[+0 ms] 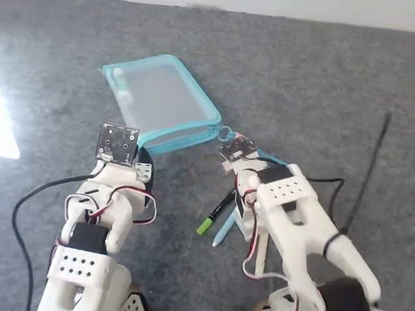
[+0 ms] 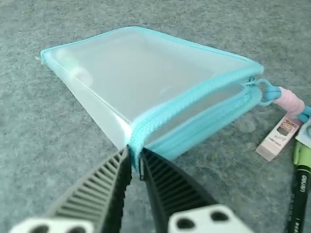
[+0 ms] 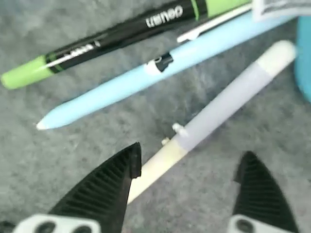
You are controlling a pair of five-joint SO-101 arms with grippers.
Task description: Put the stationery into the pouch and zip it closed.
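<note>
Table: grey, fuzzy, carrying everything. Pouch is lying flat mid-table, mouth facing the arms, looking unzipped but barely gaping. Left end effector is pinching closed on the pouch's zipper-edge corner. It's a thin bite, so I'm expecting it to slip free once a pen pushes in, or the mouth not to open enough. Right end effector is down at the table, partly open and closing on the pale pen, which is lying skewed, close to one finger. Closing like this is risking rolling it into the blue pen and green pen just beside. Eraser is sitting by the zip pull, risking a snag.
</note>
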